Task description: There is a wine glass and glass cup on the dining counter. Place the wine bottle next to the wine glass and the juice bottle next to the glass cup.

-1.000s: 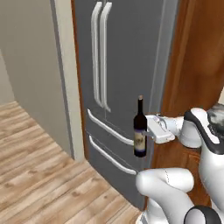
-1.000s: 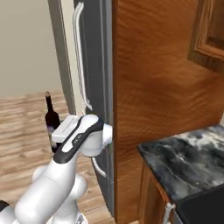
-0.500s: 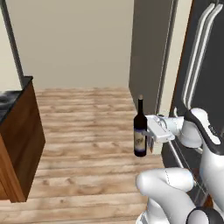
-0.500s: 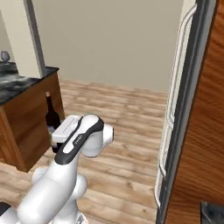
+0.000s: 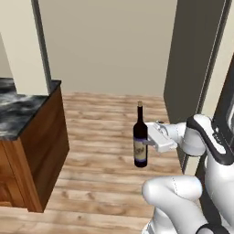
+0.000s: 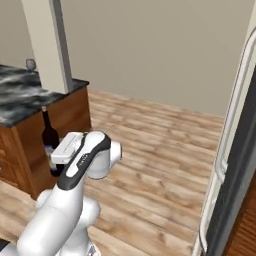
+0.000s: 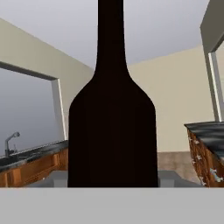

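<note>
One wine bottle (image 5: 140, 139), upright and clear of the floor, is clamped at mid-body by the gripper (image 5: 147, 141); the jaws show at its sides. In the right base view the gripper covers part of its lower half. One wine glass (image 6: 30, 64), small and faint, stands on the dining counter (image 6: 30, 97), well beyond the gripper.

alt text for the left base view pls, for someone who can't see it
The robot's tool holds a dark wine bottle upright in the air above a wooden floor. At left is the corner of the dining counter, black-and-grey marbled top on a reddish-brown base, with a beige wall behind.
</note>
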